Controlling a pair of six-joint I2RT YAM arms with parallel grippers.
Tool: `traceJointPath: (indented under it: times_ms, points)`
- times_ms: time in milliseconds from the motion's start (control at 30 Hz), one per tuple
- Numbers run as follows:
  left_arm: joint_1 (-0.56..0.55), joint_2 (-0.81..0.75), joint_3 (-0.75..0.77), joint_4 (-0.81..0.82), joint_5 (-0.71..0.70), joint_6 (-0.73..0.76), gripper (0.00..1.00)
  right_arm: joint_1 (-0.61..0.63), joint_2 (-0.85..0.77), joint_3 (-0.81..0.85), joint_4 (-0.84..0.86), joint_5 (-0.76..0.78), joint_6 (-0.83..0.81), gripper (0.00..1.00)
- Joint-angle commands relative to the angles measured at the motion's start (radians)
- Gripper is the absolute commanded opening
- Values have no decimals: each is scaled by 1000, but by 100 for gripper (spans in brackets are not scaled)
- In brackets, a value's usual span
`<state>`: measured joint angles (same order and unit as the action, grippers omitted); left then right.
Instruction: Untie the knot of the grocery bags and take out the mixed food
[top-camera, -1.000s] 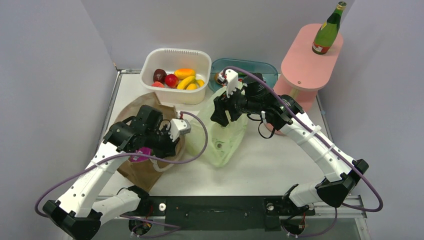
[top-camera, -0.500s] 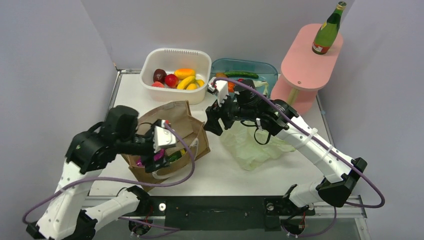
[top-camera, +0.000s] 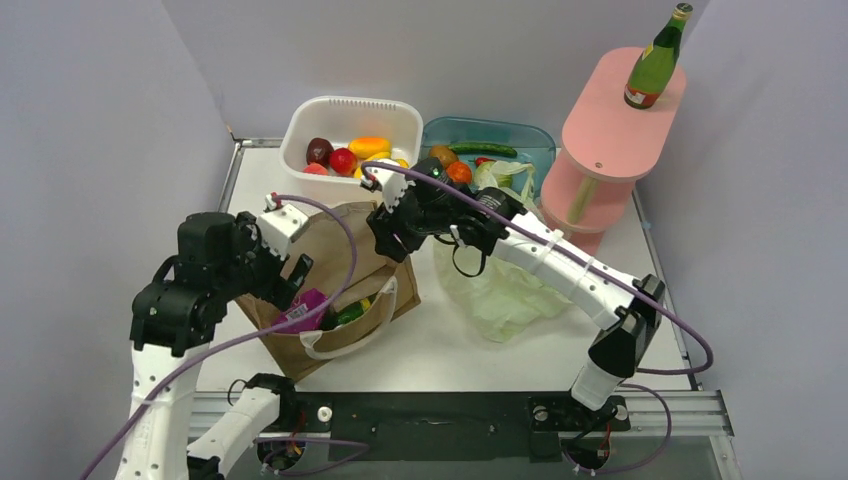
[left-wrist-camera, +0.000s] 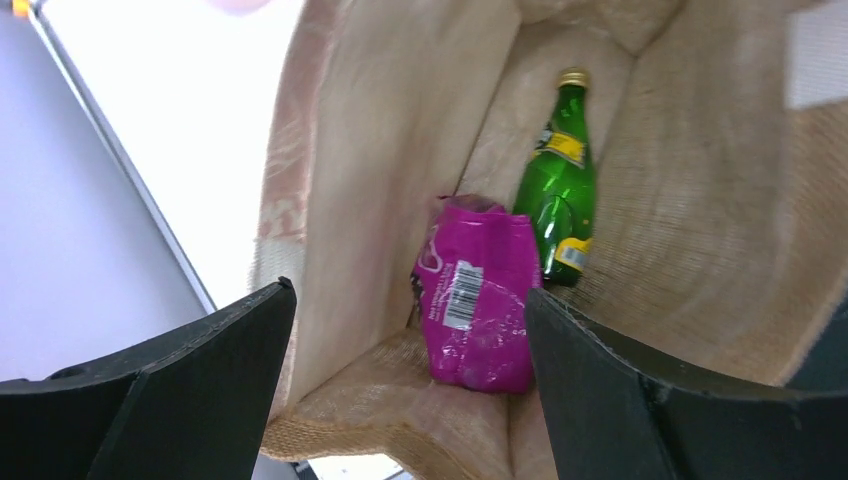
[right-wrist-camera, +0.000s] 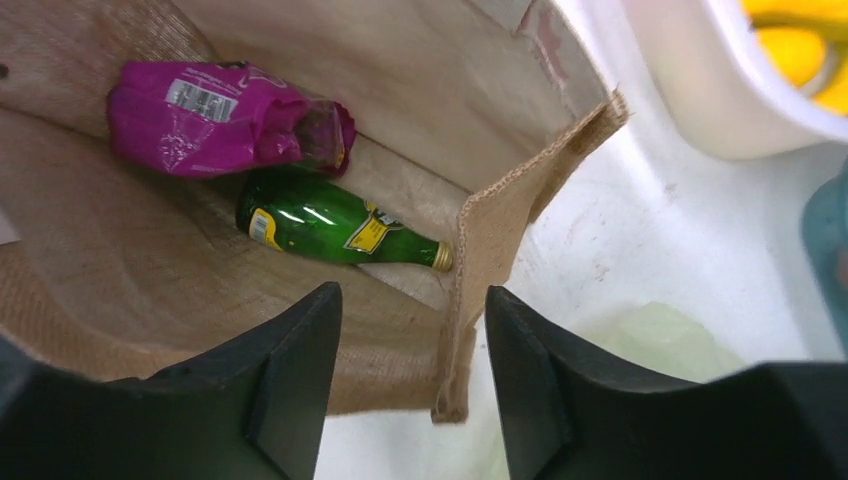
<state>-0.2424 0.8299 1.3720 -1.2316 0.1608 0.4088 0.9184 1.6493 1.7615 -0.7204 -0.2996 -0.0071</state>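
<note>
Both grippers open above the brown paper bag (top-camera: 338, 238)

The left gripper (left-wrist-camera: 405, 295) and right gripper (right-wrist-camera: 412, 292) had their jaws spread and held nothing. Below both, inside the bag, the purple packet (left-wrist-camera: 478, 295) lay touching the green bottle (right-wrist-camera: 330, 232). The plastic bag (top-camera: 505, 295) lay under the right arm.

Plain pale grey walls (top-camera: 100, 100) enclose three sides of a white tabletop (top-camera: 460, 350). Pink three-tier stand (top-camera: 600, 125) at far right corner. Even light.
</note>
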Motion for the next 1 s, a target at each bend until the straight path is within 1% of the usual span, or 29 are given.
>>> traceJointPath:
  times_ms: [0, 33, 67, 100, 133, 167, 200, 300, 367, 433, 467, 500, 533, 567, 600, 633, 667, 700, 733, 767, 800, 833, 900, 933, 967]
  points:
    - [151, 50, -4, 69, 20, -32, 84, 17, 7, -15, 18, -12, 7, 46]
    - [223, 60, -3, 66, 62, -13, 84, 19, 1, -41, 19, -17, 6, 37]
    - [262, 82, -2, 56, 92, 4, 84, 24, -14, -72, 20, -24, 5, 27]
    - [330, 95, -2, 52, 144, 34, 84, 26, -23, -87, 20, -26, 4, 22]
    - [357, 123, -5, 51, 159, 48, 84, 28, -44, -120, 21, -32, 2, 10]
    - [398, 138, -7, 50, 165, 76, 84, 27, -56, -137, 22, -34, 2, 5]
    - [415, 167, -12, 46, 168, 93, 84, 28, -80, -170, 23, -38, 1, 0]
    - [453, 192, -37, 50, 201, 181, 84, 31, -131, -235, 28, -51, -3, 0]
    - [452, 189, -68, 46, 267, 234, 83, 39, -169, -279, 31, -50, -9, 0]
    - [451, 188, -80, 1, 375, 289, 76, 49, -198, -321, 34, -42, -26, 0]
    - [451, 188, -79, -41, 454, 316, 62, 53, -218, -345, 36, -37, -45, 0]
    - [450, 187, -76, -74, 491, 324, 53, 61, -239, -360, 48, -18, -64, 0]
    - [450, 183, -69, -86, 561, 332, 25, 66, -251, -393, 58, -2, -71, 0]
    - [450, 165, -61, -97, 590, 332, 4, 75, -272, -428, 86, 34, -82, 0]
    - [452, 150, -59, -88, 644, 304, 1, 80, -284, -447, 103, 56, -86, 0]
    - [451, 107, -65, -34, 663, 280, 0, 91, -311, -482, 145, 106, -97, 0]
    - [451, 81, -72, 13, 682, 211, 0, 96, -324, -501, 174, 132, -102, 0]
    - [452, 21, -100, 128, 681, 169, 0, 105, -349, -538, 235, 186, -114, 0]
    - [450, -7, -117, 199, 667, 72, 0, 109, -360, -554, 271, 212, -121, 0]
    - [451, -56, -150, 322, 657, 36, 0, 112, -372, -573, 337, 263, -134, 0]
    - [450, -72, -161, 369, 641, -19, 0, 112, -374, -577, 384, 310, -140, 0]
    - [450, -82, -168, 438, 639, -44, 0, 113, -374, -572, 403, 334, -147, 0]
    - [450, -66, -153, 479, 666, -98, 0, 113, -383, -569, 448, 366, -156, 0]
    - [450, -57, -147, 479, 682, -115, 0, 115, -389, -572, 470, 360, -160, 2]
    - [450, -45, -138, 468, 711, -120, 0, 115, -405, -580, 478, 350, -167, 16]
